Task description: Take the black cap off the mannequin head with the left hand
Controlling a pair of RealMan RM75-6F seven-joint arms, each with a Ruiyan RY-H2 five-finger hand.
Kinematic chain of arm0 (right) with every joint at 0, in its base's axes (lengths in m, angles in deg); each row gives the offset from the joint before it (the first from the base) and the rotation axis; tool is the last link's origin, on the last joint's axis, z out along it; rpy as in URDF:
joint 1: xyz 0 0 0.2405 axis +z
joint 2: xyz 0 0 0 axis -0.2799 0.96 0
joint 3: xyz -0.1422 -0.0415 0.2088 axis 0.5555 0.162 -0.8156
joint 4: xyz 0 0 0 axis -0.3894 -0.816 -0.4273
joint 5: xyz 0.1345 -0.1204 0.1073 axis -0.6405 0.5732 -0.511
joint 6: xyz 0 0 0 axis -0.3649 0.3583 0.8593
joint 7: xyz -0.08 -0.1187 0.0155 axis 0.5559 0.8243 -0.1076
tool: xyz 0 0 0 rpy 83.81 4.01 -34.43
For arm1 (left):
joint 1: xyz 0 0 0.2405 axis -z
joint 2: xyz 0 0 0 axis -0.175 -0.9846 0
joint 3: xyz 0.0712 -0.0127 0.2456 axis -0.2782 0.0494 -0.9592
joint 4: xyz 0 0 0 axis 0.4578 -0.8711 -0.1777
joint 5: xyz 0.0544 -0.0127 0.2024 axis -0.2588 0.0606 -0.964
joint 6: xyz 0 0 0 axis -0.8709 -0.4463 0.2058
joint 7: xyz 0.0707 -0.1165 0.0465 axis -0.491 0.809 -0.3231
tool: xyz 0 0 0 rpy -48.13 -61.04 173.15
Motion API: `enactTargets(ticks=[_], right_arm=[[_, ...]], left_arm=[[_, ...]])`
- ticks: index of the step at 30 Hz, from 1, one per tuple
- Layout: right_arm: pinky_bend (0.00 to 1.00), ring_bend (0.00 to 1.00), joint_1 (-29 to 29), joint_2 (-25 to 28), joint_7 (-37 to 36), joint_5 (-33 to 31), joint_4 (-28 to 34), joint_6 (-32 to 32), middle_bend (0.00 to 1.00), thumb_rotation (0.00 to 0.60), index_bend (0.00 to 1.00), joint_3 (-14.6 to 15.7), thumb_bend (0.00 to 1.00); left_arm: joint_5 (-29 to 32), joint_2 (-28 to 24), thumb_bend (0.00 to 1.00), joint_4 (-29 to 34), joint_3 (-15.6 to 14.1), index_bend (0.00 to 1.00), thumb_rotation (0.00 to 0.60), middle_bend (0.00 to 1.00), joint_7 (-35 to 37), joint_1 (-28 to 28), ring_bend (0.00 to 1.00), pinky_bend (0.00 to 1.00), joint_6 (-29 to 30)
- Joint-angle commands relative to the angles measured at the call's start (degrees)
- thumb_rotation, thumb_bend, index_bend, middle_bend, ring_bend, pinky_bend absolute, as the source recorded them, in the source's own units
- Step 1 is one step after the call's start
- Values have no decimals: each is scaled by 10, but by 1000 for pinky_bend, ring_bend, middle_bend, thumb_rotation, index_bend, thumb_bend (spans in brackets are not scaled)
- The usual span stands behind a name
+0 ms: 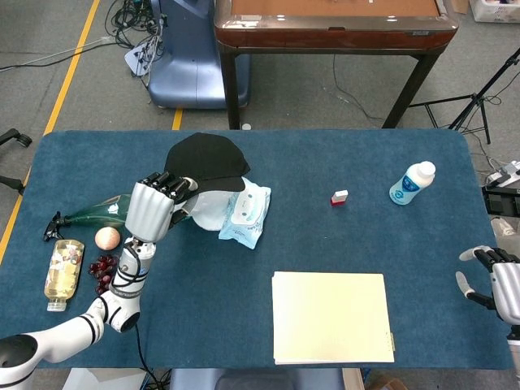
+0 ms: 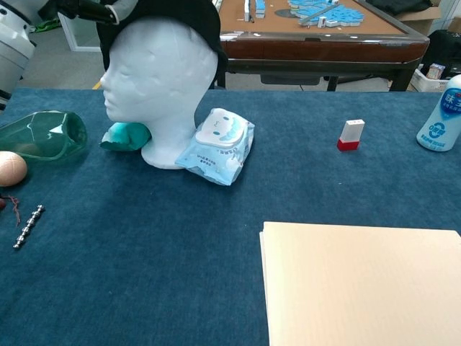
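Note:
The black cap (image 1: 207, 162) is tipped up and back on the white mannequin head (image 2: 160, 79), whose forehead and face are now bare. My left hand (image 1: 153, 205) grips the cap's brim at the front, fingers curled over it; in the chest view the left hand (image 2: 21, 32) shows at the top left edge, and the black cap (image 2: 194, 18) runs off the top. My right hand (image 1: 496, 284) hangs at the table's right edge, fingers apart and empty.
A wet-wipes pack (image 1: 245, 213) leans on the mannequin's base. To the left lie a green spray bottle (image 1: 101, 211), an egg (image 1: 107, 237), dark beads (image 1: 104, 268) and an oil bottle (image 1: 63, 272). A cream folder (image 1: 331, 317), a red-white block (image 1: 339, 197) and a white bottle (image 1: 412, 183) sit to the right.

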Motion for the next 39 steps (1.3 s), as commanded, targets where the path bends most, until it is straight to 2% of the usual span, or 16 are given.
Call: enactTargets(ticks=[1,15,27,39], right_arm=[[454,376,0,0,-2,0,0,0,437,600,444,0,355],[454,376,0,0,-1,0,0,-1,437,600,443,0,355],[454,376,1,1,-2,-2,0,-2,437,600,444,0,355],[454,375,1,0,0,-1,0,-3,437,600,444,1,355]], left_arm=[[6,-4,444,4,4,588,600,717,-9,5,610,775,-7],[14,-7,444,0,9,588,600,717,-16,6,611,775,8],[31,-5,445,-23,12,587,600,716,-11,12,610,775,-3],[34,-13,444,-16,14,587,600,716,-22,18,610,775,0]])
